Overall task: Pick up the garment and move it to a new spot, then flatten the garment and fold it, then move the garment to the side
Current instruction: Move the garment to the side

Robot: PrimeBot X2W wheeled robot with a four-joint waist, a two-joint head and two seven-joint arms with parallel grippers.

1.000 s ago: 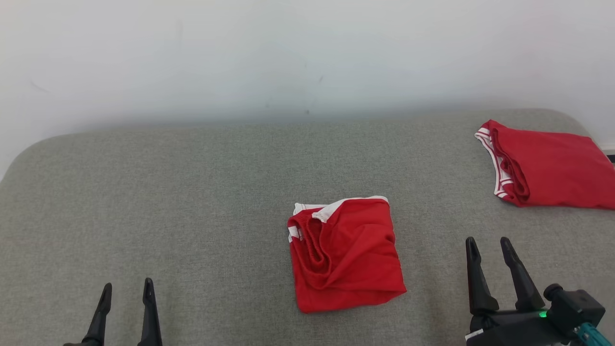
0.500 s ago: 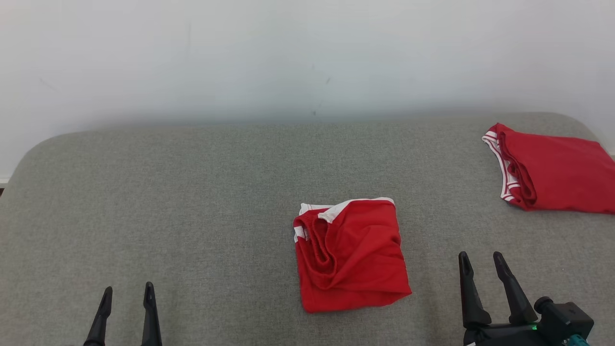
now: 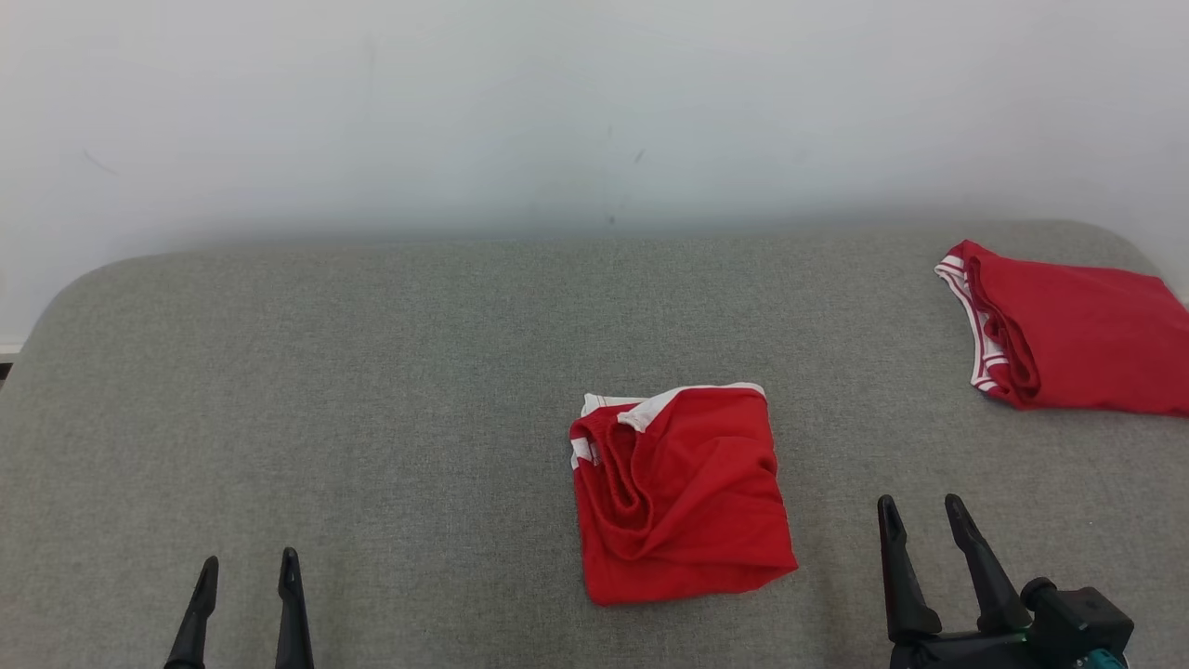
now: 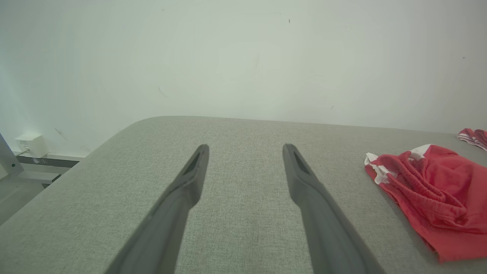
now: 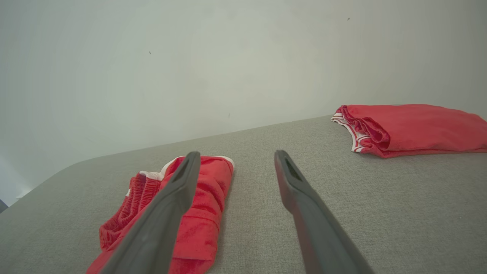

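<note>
The grey padded surface runs back to a white wall, its far corners rounded. The left half is open cloth from front edge to back edge.

The red garment lies a little right of the middle, toward the front edge. It is folded into a rough, wrinkled square with white trim along its far side and a bunched waistband on its left. A second red garment (also folded, white-striped at the hem) sits at the far right corner, well apart from it.

The left gripper hangs at the front left, fingers apart, holding nothing. The right gripper is near the garment's right side, not touching it, fingers likewise spread and empty.
</note>
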